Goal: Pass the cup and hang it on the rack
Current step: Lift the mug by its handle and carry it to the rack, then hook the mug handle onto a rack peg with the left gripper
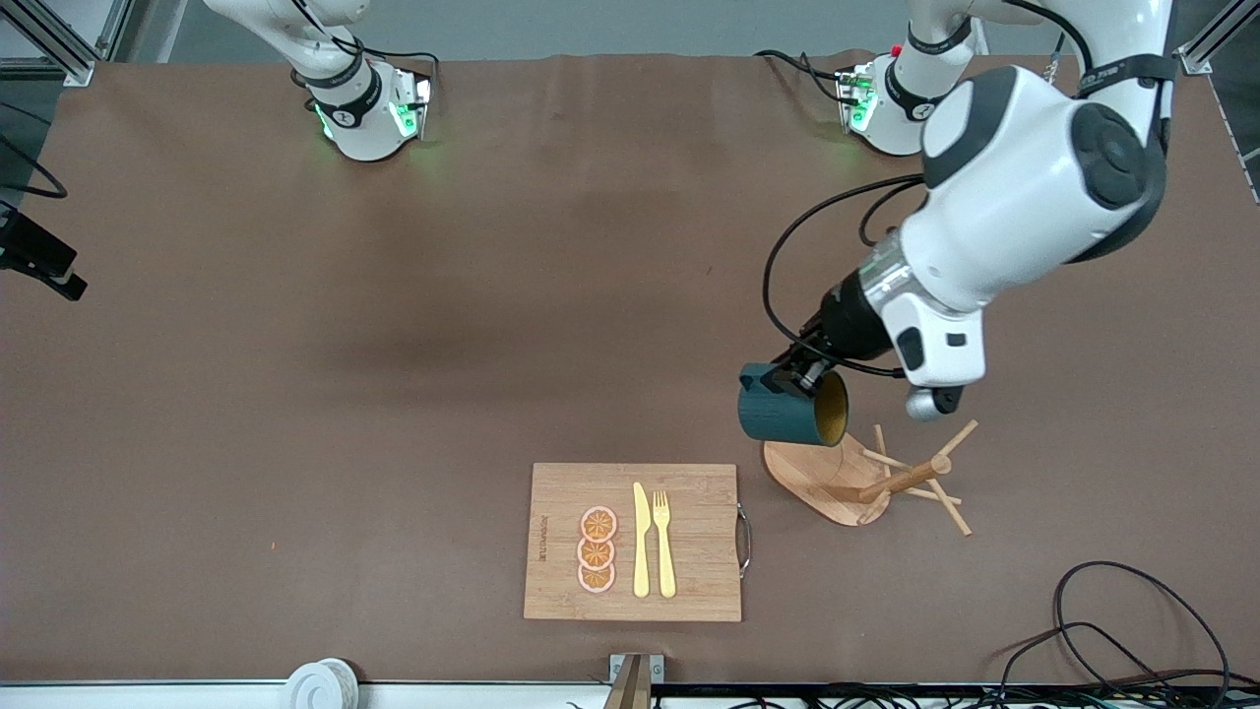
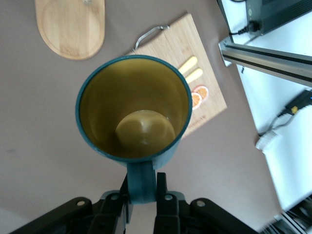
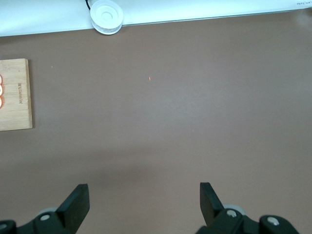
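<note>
My left gripper (image 1: 802, 374) is shut on the handle of the dark teal cup (image 1: 783, 409) and holds it in the air, tipped on its side, over the edge of the rack's oval base. The cup's yellowish mouth faces the rack's pegs. The wooden rack (image 1: 901, 480) stands beside the cutting board, toward the left arm's end of the table. In the left wrist view the cup (image 2: 134, 109) fills the middle, its handle between my left gripper's (image 2: 141, 187) fingers, with the rack's base (image 2: 73, 27) at the upper left. My right gripper (image 3: 145, 192) is open and empty over bare table; the front view shows only part of it, at the left edge.
A bamboo cutting board (image 1: 689, 581) with three orange slices, a yellow knife and a fork lies near the front edge. A white roll (image 1: 320, 684) sits at the front edge. Black cables (image 1: 1132, 630) lie at the left arm's front corner.
</note>
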`<state>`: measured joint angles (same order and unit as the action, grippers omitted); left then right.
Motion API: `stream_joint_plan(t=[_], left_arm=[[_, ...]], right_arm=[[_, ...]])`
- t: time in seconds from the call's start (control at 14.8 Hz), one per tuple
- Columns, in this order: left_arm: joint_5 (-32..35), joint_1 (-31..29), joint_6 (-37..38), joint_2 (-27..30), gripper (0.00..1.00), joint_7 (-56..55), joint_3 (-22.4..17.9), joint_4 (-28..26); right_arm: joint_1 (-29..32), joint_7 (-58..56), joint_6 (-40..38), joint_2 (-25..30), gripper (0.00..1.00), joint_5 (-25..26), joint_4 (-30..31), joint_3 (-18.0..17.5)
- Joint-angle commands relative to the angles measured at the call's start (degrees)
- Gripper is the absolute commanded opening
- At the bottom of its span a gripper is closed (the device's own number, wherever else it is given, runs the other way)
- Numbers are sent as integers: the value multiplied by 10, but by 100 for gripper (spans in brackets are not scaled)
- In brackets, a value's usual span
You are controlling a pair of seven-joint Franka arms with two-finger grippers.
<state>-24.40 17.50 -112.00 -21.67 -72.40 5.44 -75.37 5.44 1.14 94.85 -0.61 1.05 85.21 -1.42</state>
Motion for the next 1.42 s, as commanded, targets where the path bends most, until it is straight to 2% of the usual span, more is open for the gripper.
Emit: stream_joint_plan(t=[0.0, 0.27, 0.61, 1.35], left_arm=[[-101, -37, 2, 1, 0, 51, 4, -11], [-258, -86, 14, -38, 0, 82, 4, -12], [-372, -141, 65, -86, 0, 102, 4, -12], [-378, -164, 80, -133, 1, 102, 3, -13]], right_arm=[[12, 2, -6, -3, 100, 0, -8, -9], [12, 2, -5, -3, 100, 1, -8, -9], [12, 2, -5, -3, 100, 1, -8, -9], [15, 1, -6, -3, 100, 1, -11, -8]])
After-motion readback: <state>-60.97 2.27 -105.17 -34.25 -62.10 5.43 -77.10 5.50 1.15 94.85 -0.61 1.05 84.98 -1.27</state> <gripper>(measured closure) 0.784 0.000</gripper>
